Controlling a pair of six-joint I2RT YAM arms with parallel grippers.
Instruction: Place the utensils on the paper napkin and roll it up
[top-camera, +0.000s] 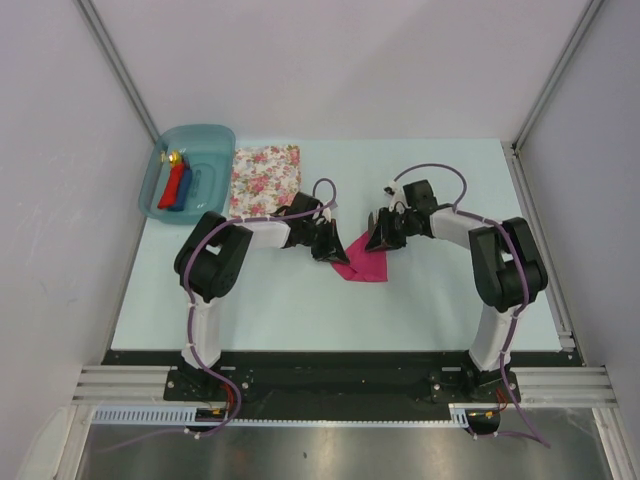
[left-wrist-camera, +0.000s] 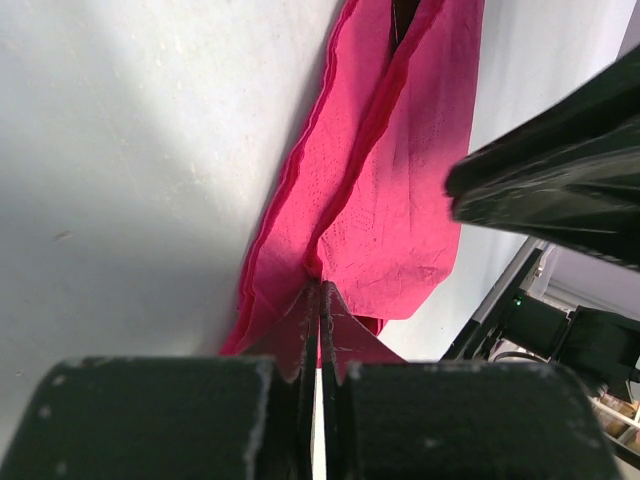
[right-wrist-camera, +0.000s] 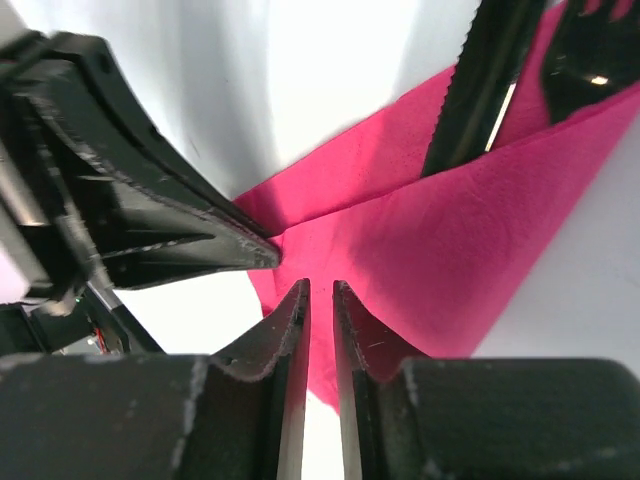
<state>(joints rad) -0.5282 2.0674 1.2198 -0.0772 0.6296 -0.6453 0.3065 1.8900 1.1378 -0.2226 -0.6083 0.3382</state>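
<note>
The magenta paper napkin (top-camera: 362, 260) lies folded at the table's middle, between both grippers. My left gripper (top-camera: 330, 246) is shut on a raised fold of the napkin (left-wrist-camera: 380, 190) at its near edge, fingertips pinching the paper (left-wrist-camera: 320, 288). My right gripper (top-camera: 381, 237) hovers at the napkin's (right-wrist-camera: 420, 260) other side, jaws a narrow gap apart (right-wrist-camera: 320, 290), nothing between them. The dark knife (right-wrist-camera: 483, 90) and fork (right-wrist-camera: 590, 50) stick out from under the napkin's fold. The left gripper's fingers (right-wrist-camera: 190, 235) show close by in the right wrist view.
A white cloth with rose print (top-camera: 265, 178) lies at the back left. A teal bin (top-camera: 150, 195) beside it holds red and blue rolls (top-camera: 178, 187). The right gripper's black finger (left-wrist-camera: 560, 190) crosses the left wrist view.
</note>
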